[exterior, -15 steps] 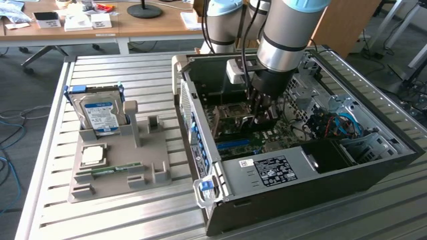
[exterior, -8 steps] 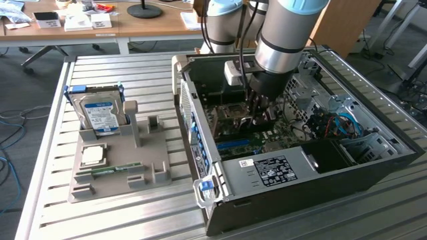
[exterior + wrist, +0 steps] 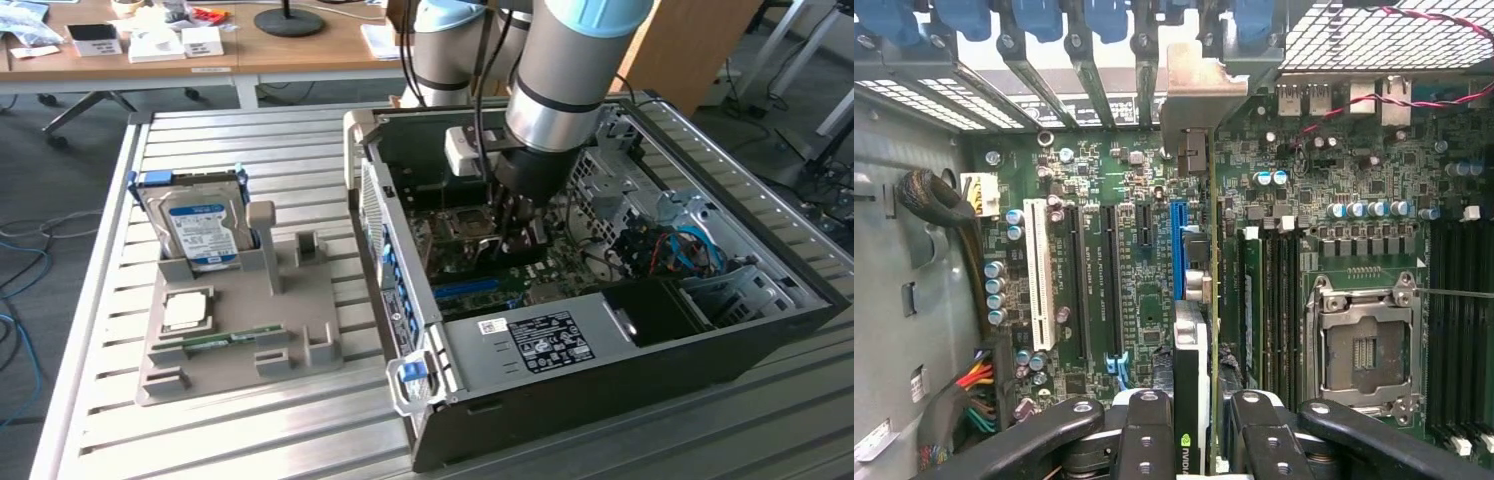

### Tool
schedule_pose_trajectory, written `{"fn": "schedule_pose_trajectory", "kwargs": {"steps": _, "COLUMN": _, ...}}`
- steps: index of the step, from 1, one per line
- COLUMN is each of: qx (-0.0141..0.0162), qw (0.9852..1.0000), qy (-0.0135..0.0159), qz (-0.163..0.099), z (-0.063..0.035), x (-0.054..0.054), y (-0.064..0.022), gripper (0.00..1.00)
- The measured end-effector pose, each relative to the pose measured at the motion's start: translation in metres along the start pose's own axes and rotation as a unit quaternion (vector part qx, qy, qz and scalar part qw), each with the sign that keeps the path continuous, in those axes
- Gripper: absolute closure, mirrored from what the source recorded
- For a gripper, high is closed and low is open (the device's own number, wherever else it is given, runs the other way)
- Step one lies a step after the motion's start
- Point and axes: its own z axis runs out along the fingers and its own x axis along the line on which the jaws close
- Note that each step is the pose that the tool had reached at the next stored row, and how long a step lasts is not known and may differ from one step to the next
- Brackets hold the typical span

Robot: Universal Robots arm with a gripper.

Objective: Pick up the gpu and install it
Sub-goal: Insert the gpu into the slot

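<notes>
The fingers [image 3: 1154, 435] were closed on the gpu [image 3: 1192, 380], one on each flat side, so they stood only a little way apart. The gpu was held on its edge (it looked like a thin strip from the wrist). Its silver end bracket [image 3: 1199, 95] was near the back wall of the computer case [image 3: 627, 345], by the row of slot covers. The card was over the motherboard [image 3: 1104, 300], just beside the blue slot [image 3: 1177, 245]. I could not tell if it was touching that slot.

In the exterior view the arm [image 3: 567, 80] hung down into the open case. Well apart, toward the exterior view's left, a grey tray [image 3: 240, 380] sat on the desk [image 3: 200, 440]. A hard drive [image 3: 200, 225] stood in it and a memory stick [image 3: 220, 340] stood on its long edge.
</notes>
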Motion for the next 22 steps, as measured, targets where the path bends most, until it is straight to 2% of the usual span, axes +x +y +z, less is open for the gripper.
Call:
{"fn": "schedule_pose_trajectory", "kwargs": {"steps": 12, "qx": 0.0, "qw": 1.0, "qy": -0.0001, "qz": 0.0, "z": 0.0031, "x": 0.0026, "y": 0.0006, "gripper": 0.73}}
{"fn": "schedule_pose_trajectory", "kwargs": {"steps": 22, "qx": 0.0005, "qw": 1.0, "qy": -0.0002, "qz": 0.0, "z": 0.003, "x": 0.0032, "y": 0.0064, "gripper": 0.73}}
